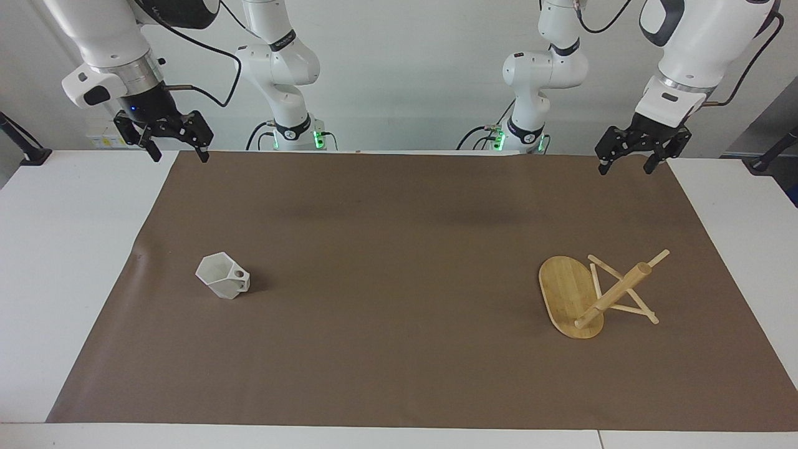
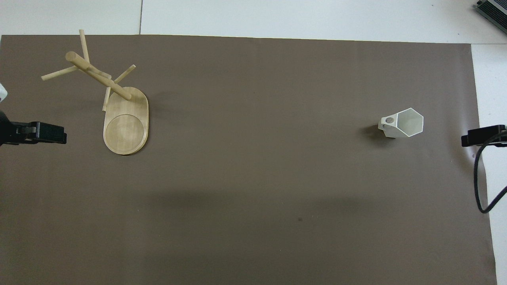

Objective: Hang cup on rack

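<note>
Hands (image 1: 626, 166) (image 1: 176, 154) spread, raised; faceted white cup (image 1: 222, 277), bamboo rack (image 1: 592, 297) apart

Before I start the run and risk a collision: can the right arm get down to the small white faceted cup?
Probably yes: the small white faceted cup stands alone on the brown mat at the right arm's end, and the right tool hangs open with nothing between them.
</note>
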You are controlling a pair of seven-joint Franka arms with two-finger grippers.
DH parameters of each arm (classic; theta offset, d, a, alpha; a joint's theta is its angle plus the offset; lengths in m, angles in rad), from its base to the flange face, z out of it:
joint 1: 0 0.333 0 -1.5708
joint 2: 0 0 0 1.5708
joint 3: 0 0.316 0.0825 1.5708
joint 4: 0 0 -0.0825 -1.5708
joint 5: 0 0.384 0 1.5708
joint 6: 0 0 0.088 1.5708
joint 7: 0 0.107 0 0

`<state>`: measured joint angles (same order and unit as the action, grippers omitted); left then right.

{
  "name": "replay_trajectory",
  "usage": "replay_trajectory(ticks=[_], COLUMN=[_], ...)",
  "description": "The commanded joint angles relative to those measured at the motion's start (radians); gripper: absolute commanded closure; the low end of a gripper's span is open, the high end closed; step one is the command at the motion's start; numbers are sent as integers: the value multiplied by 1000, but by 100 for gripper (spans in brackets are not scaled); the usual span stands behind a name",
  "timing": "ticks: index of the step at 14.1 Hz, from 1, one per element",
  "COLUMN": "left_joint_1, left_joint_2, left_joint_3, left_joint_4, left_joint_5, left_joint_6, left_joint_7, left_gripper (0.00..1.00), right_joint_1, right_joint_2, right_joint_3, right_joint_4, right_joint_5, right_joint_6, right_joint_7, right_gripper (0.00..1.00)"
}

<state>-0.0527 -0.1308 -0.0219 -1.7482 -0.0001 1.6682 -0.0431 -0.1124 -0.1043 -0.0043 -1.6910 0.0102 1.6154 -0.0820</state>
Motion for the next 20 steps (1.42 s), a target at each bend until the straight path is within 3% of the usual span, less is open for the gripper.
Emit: replay_trajectory(ticks=[1, 11, 20], left_joint_1=[11, 11, 11], left_joint_2=[-26, -26, -26], left_joint_3=[-4, -4, -4], left_joint_4=[-28, -28, -28], left_joint_5=[-12, -12, -12], left_joint_6=[7, 7, 7], left_joint_7=[8, 8, 8], left_gripper=[0, 0, 0], right_joint_1=[-4, -4, -7], right_joint_2=[-46, -29, 118], right_joint_3=[4, 3, -22], right_joint_4=[-93, -254, -283], right_joint_5=[-16, -15, -16], right_joint_6=[88, 346, 544], right_joint_7=[-21, -19, -42], right_gripper=[0, 0, 0])
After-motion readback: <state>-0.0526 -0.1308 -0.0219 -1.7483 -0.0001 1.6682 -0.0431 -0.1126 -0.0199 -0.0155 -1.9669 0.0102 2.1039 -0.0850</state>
